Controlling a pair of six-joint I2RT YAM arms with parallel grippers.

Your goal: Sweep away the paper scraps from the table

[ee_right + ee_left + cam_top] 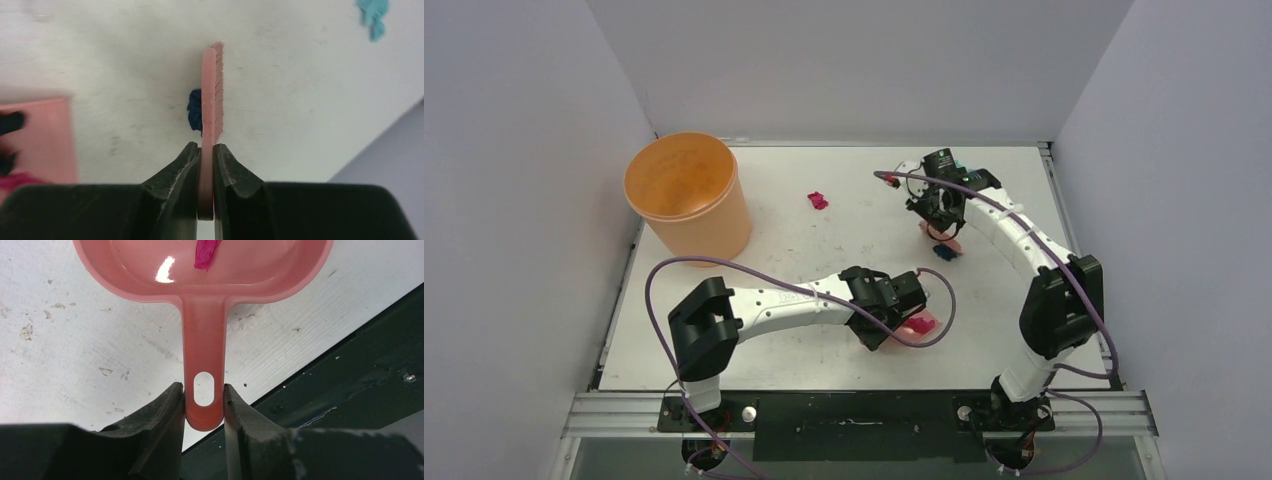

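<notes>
White speckled table (824, 250), grey walls (854, 70), orange bucket (686, 195) — left end effector (204, 390) clamping dustpan (205, 315), right end effector (206, 150) pinching brush (212, 95).

One camera sits high at the near side, looking down on the whole table (824, 250). Two wrist cameras look from very close. Top and left-wrist views share the pink dustpan (921, 324).

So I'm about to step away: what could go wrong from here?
The left end effector pinches only the dustpan handle's tip; the pan could pivot and spill its magenta scrap. The brush bristles seem to face away from the dark blue scrap, so a stroke may miss it.
</notes>
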